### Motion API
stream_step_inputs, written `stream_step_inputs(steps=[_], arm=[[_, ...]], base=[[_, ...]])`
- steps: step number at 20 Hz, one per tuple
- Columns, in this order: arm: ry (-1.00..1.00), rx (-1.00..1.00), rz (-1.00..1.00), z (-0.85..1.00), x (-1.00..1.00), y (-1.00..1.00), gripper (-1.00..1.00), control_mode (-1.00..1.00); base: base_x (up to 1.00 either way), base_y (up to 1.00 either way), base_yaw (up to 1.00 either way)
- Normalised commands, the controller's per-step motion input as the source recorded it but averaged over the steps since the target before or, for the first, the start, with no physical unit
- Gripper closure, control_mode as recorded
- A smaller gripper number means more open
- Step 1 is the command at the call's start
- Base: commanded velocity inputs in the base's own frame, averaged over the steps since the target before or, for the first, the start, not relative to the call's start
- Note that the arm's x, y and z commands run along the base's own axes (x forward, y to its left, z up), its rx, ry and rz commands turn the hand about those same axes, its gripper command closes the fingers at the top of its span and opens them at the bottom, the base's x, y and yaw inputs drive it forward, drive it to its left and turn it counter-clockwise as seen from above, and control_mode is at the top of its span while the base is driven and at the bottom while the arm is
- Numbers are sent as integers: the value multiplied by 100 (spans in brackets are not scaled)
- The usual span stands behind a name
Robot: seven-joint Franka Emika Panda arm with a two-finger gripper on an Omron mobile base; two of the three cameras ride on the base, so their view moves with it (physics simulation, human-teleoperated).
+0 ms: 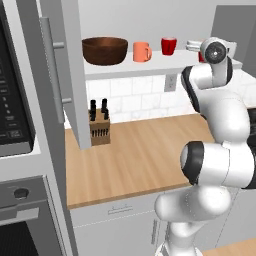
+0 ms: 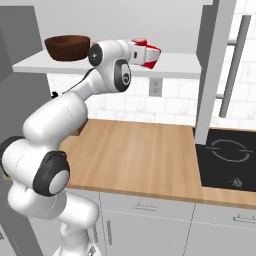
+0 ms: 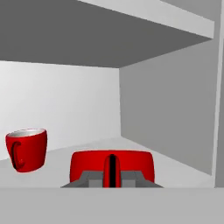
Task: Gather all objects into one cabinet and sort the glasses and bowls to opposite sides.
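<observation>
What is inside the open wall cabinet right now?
On the cabinet shelf sit the brown bowl, an orange mug and a red cup. The gripper is shut on a second red cup; the arm covers the shelf's right end.

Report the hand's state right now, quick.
Hand: closed on a red cup, held over the cabinet shelf.

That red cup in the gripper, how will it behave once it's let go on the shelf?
The red cup looks rigid and glossy, so probably slick between the closed gripper fingers. Its short, wide body should stand stably on the flat shelf, but on its side it would likely roll.
</observation>
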Motion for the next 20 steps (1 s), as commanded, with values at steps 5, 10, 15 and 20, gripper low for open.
stream_step_inputs(steps=[5,10,15,20], arm=[[3,0,-1,-8,28,-13,100,-100],[0,0,0,-26,41,-9,100,-100],[0,0,0,-8,64,-14,100,-100],[0,0,0,0,58,-26,100,-100]], base=[[0,0,0],[0,0,0],[0,0,0],[0,0,0]])
